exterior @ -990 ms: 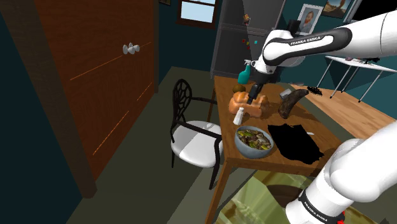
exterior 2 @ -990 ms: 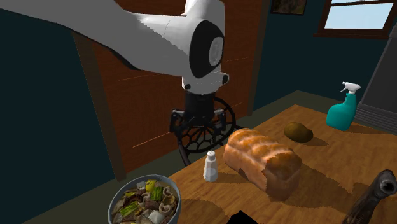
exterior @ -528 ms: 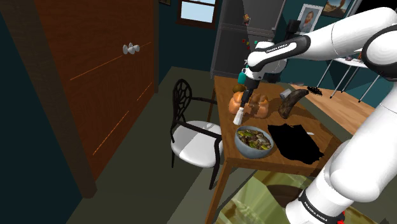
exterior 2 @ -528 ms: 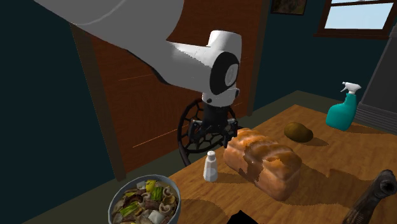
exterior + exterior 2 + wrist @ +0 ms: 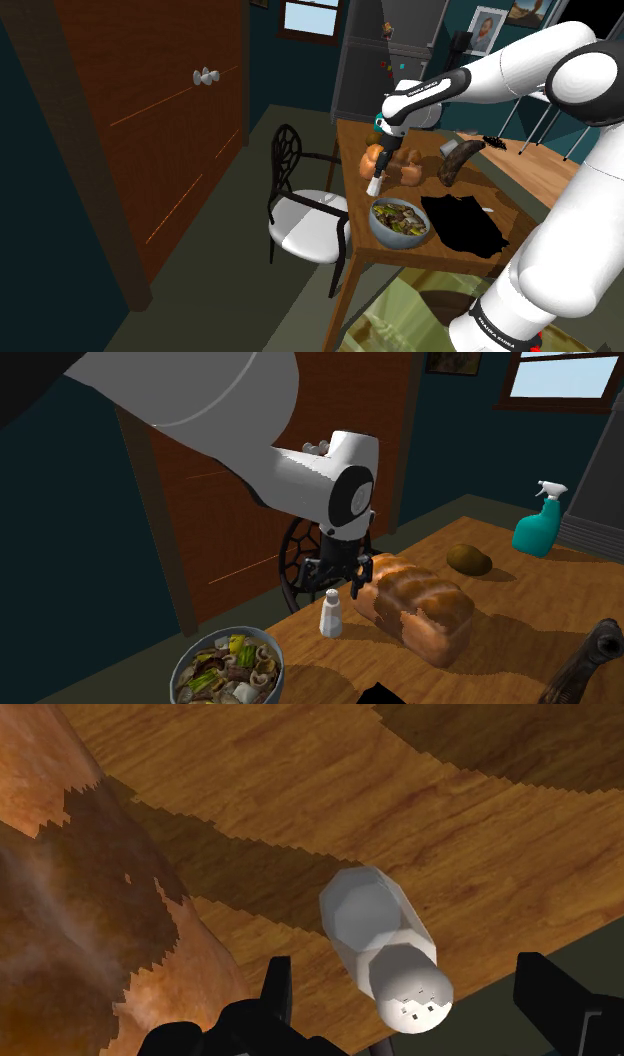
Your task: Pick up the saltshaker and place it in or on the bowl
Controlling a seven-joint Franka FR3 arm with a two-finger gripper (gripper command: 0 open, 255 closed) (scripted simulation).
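The white faceted saltshaker with its rounded, perforated grey cap is standing upright on the brown wooden tabletop, close to the tabletop's edge. In the second exterior view it is sitting just left of the golden-brown bread loaf and beyond the grey bowl of mixed salad, apart from both.

The all-black two-finger hand is hovering directly over the saltshaker and pointing down at it. Its fingers are spread wide. In the wrist view the saltshaker is showing between the two fingers of the hand, with a clear gap on each side, and nothing is being gripped. The bread loaf is lying beside it on the tabletop, and a shadow is falling across the wood grain.

In the shoulder view the hand is hanging over the saltshaker, the bowl is sitting nearer to the stand, and the bread loaf is lying on the far side.

Lettering on the arm's lowest white link is reading "FRANKA EMIKA".

A teal spray bottle with a white trigger is standing at the far right of the tabletop. A black-framed chair with a white seat is standing at the tabletop's left side in the shoulder view.
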